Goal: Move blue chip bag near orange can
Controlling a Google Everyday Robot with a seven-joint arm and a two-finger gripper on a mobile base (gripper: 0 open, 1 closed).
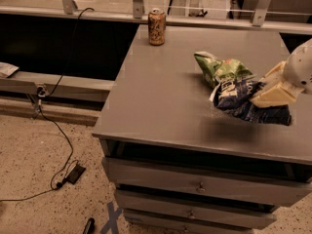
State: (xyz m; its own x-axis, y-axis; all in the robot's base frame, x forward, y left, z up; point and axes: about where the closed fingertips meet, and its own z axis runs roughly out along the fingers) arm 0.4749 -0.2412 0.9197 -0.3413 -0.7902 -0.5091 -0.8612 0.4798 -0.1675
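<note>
The blue chip bag [246,105], dark navy with white lettering, is at the right side of the grey table [161,96]. It is tilted and raised a little, with a shadow on the table under it. My gripper [265,95] comes in from the right edge and is shut on the bag's right end. The orange can [157,27] stands upright at the table's far left corner, well apart from the bag.
A bright green snack bag [222,68] lies just behind the blue bag, touching it. The table has drawers [200,186] below its front edge. A cable and plug [73,172] lie on the floor to the left. A metal rail [97,11] runs behind the table.
</note>
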